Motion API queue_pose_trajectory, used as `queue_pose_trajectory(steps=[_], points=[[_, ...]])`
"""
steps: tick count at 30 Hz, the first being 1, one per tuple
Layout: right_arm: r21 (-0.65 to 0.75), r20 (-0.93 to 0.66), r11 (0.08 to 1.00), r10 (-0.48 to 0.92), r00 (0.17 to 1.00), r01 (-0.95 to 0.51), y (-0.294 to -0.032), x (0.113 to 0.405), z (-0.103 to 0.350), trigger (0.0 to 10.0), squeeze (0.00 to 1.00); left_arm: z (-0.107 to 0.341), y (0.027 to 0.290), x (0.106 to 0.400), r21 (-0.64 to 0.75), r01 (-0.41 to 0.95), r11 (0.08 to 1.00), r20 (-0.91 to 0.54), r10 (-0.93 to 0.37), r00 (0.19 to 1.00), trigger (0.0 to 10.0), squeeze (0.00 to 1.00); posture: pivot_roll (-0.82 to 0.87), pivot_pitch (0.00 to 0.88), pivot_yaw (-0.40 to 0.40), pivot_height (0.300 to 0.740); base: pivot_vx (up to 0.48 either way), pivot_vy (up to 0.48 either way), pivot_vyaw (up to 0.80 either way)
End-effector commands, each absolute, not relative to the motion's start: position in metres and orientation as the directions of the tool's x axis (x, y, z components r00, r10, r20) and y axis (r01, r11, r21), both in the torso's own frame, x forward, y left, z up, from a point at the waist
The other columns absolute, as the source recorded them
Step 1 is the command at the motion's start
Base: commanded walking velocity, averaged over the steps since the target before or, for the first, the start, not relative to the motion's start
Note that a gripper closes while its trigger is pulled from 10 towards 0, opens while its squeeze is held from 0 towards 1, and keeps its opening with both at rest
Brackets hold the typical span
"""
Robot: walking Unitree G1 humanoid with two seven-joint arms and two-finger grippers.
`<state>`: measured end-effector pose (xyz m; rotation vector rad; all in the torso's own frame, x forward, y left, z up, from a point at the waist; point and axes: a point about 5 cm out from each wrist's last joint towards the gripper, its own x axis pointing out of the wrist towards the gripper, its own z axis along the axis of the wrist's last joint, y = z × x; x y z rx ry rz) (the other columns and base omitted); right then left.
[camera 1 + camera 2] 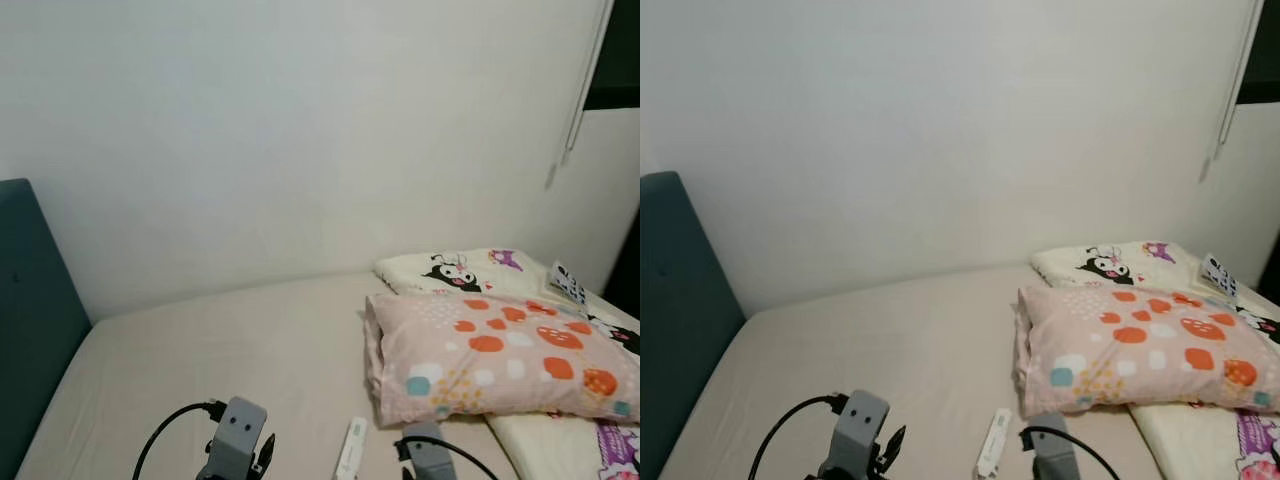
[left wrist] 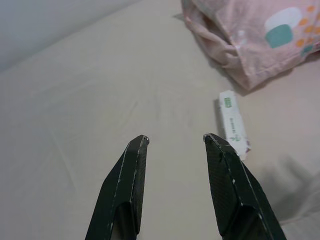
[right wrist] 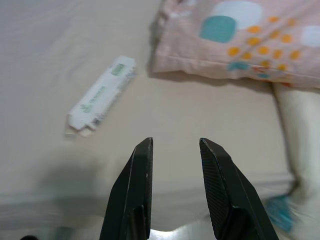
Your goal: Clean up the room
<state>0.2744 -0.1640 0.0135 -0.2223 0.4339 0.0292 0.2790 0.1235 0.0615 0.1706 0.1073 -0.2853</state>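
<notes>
A small white packet with green print (image 1: 351, 448) lies on the beige bed sheet (image 1: 250, 340), just in front of a pink pillow with orange dots (image 1: 500, 355). My left gripper (image 2: 174, 139) hovers open over the sheet, with the white packet (image 2: 234, 122) a short way beside its fingertips. My right gripper (image 3: 175, 142) is open too, held above the sheet near the bed's front edge, with the packet (image 3: 100, 95) ahead and to one side and the pink pillow (image 3: 240, 35) beyond. Both wrists (image 1: 237, 430) show at the bottom of the head view.
A cream pillow with cartoon prints (image 1: 470, 268) lies behind the pink one, and more cartoon bedding (image 1: 590, 440) lies under it at the right. A teal headboard (image 1: 30, 310) stands at the left. A white wall (image 1: 300, 130) backs the bed.
</notes>
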Motion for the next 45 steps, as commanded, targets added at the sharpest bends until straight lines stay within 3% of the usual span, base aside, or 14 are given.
queue_pose_trajectory(steps=[1,15,45], points=[[-0.191,-0.434,0.978,-0.004,0.901,-0.088,-0.1577,0.2718,0.0101,10.0,0.00,0.0534,0.1290,0.2763,0.162,0.285,0.945,-0.175,-0.257,0.951,10.0,0.00,-0.01,0.089,-0.003,0.740,0.000,0.472,0.00],[-0.215,-0.432,0.970,0.009,0.902,-0.113,-0.1566,0.2741,0.0116,10.0,0.00,0.0548,0.1294,0.2773,0.169,0.267,0.949,-0.159,-0.241,0.957,10.0,0.00,-0.01,0.093,-0.004,0.740,0.000,0.067,0.00],[-0.228,-0.427,0.968,-0.003,0.904,-0.104,-0.1594,0.2750,0.0127,10.0,0.00,0.0554,0.1269,0.2784,0.161,0.283,0.946,-0.162,-0.257,0.953,10.0,0.00,-0.01,0.098,0.005,0.740,0.000,0.000,0.80]])
